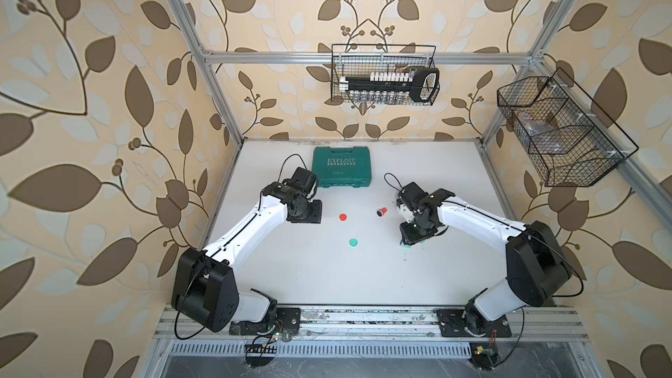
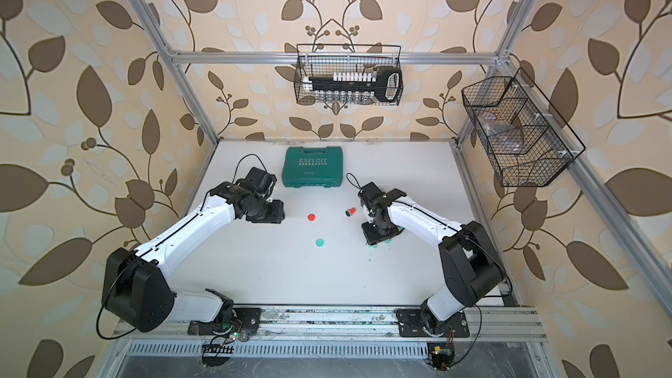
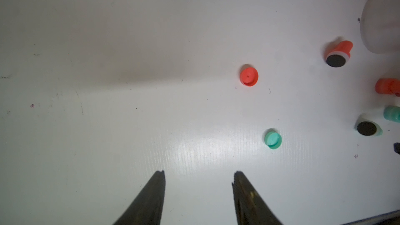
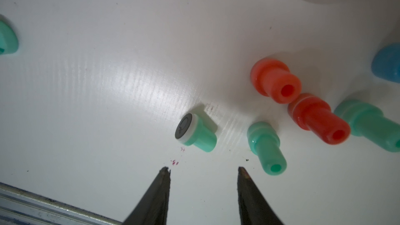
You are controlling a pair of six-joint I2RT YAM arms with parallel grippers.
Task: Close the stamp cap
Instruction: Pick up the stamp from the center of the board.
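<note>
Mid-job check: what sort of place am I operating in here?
Probably a staged robot test cell, not a real room: leaf wallpaper panels inside an aluminium frame, two robot arms mounted on a base rail, and wire baskets hung on the walls.

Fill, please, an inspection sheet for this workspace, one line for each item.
Surface: white table, small ink specks near the right gripper.
Job's things: red cap and teal cap loose; red stamp and teal stamp uncapped, on their sides.
Clutter: green case; other stamps in a group.
Grippers: left gripper open, empty; right gripper open, empty.
Cables: black loop at each wrist.
Surroundings: wire baskets, leaf wallpaper.
</note>
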